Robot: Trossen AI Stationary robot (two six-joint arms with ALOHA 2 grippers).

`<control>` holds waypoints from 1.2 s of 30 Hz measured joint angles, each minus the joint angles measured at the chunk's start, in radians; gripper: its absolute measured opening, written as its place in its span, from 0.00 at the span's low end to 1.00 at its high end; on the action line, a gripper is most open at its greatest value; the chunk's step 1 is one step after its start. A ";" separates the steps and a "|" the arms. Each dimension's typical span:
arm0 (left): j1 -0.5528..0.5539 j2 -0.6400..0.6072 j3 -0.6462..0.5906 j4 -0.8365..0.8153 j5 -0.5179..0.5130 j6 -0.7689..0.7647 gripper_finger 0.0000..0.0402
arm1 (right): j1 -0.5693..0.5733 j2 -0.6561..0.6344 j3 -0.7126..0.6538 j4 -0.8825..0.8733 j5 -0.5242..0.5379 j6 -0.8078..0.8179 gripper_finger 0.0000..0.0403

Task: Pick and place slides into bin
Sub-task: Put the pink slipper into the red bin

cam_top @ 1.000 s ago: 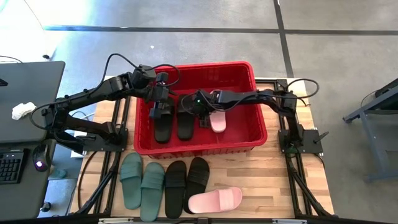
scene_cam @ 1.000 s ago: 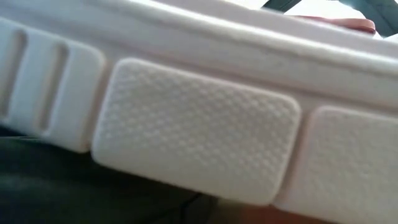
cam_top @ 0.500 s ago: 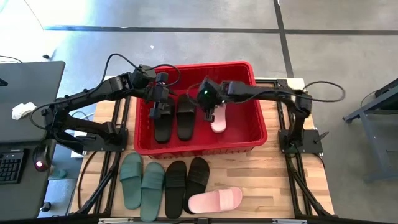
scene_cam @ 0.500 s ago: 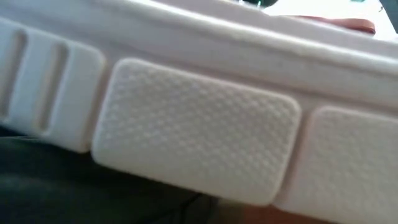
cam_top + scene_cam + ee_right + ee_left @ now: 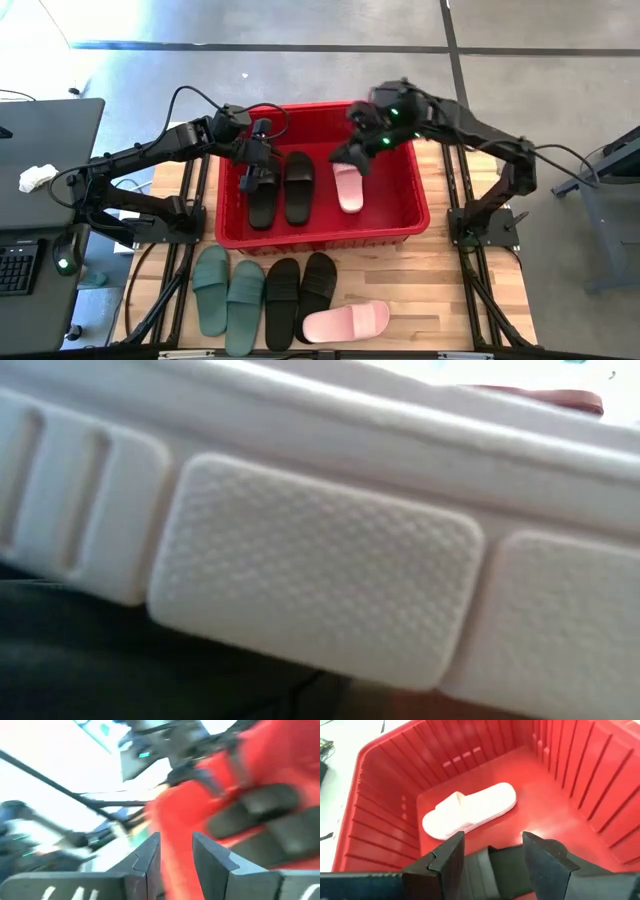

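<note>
The red bin [image 5: 415, 215] stands at the table's far middle. On its floor lie two black slides [image 5: 262, 200] [image 5: 299, 188] and one pale pink slide [image 5: 349, 187], which also shows in the left wrist view [image 5: 470, 812]. My left gripper [image 5: 262, 168] is low in the bin over the leftmost black slide. It is open [image 5: 492, 852], and black foam [image 5: 492, 867] shows between its fingers. My right gripper [image 5: 350, 158] is open and empty [image 5: 175, 855], raised over the bin's far right part, above the pink slide's far end. My left gripper stands with a finger on either side of the black slide [image 5: 492, 867], coming from above. The slide lies flat on the bin's floor. I cannot tell whether the fingers touch it.
On the table in front of the bin lie two sage green slides [image 5: 211, 288] [image 5: 244, 300], two black slides [image 5: 282, 300] [image 5: 318, 283] and a pale pink slide [image 5: 347, 322] turned crosswise. That pink slide's sole [image 5: 320, 560] fills the low view. A desk [image 5: 40, 200] stands at the left.
My right gripper has risen from beside the pink slide in the bin and gone up and toward the bin's far right. The pink slide stays on the bin's floor.
</note>
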 joint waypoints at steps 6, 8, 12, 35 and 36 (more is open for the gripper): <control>0.000 0.000 0.000 0.001 0.106 -0.011 0.45 | 0.221 -0.028 0.028 -0.005 0.007 0.163 0.24; 0.000 0.000 0.000 0.002 0.173 -0.037 0.45 | 0.309 -0.027 0.028 -0.025 0.044 0.247 0.24; 0.000 0.000 0.000 0.042 0.409 -0.141 0.45 | 0.479 -0.023 0.028 -0.118 0.153 0.435 0.24; -0.725 0.041 0.000 0.891 0.067 -0.313 0.45 | 1.180 0.062 -0.022 -0.695 0.722 1.370 0.24; -0.745 0.056 0.000 0.888 0.029 -0.290 0.45 | 1.186 0.062 -0.048 -0.668 0.707 1.393 0.24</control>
